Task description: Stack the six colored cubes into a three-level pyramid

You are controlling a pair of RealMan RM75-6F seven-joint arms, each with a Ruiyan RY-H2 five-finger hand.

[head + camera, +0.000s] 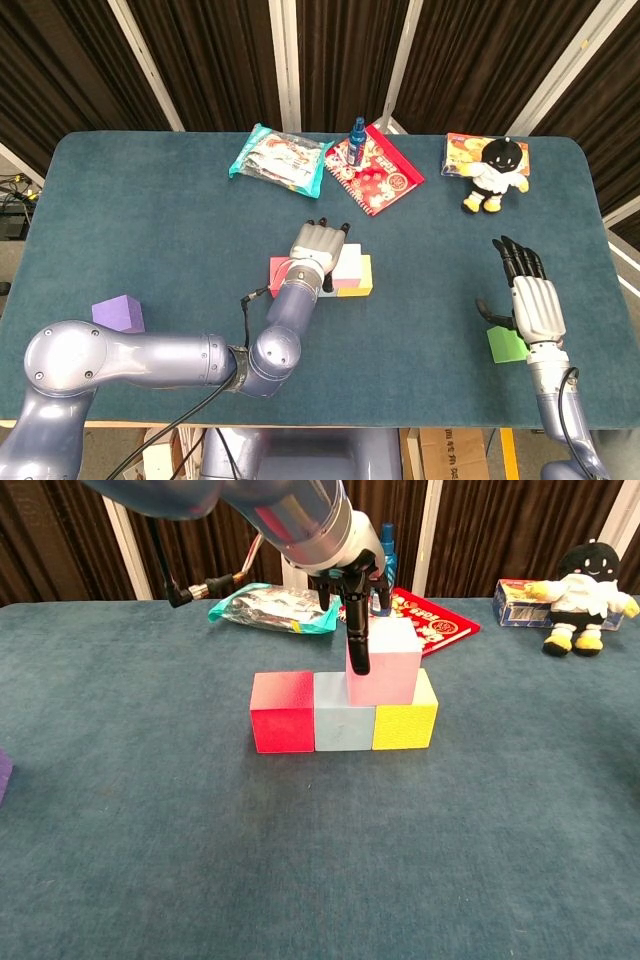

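Observation:
A red cube [282, 712], a light blue cube [343, 714] and a yellow cube [405, 718] stand side by side in a row. A pink cube [386, 661] rests on top, straddling the blue and yellow ones. My left hand [345, 575] hovers over the row with its fingers stretched out. One dark finger [357, 640] hangs down against the pink cube's left front edge. From the head view the left hand [315, 248] covers the blue cube. My right hand [527, 290] is open beside the green cube [506, 345]. A purple cube [120, 313] lies far left.
Along the far edge of the table lie a snack bag [277, 158], a red booklet [373, 173] with a blue bottle [357, 132] on it, and a plush toy [495, 172] on a box. The blue cloth [150, 230] covers the table.

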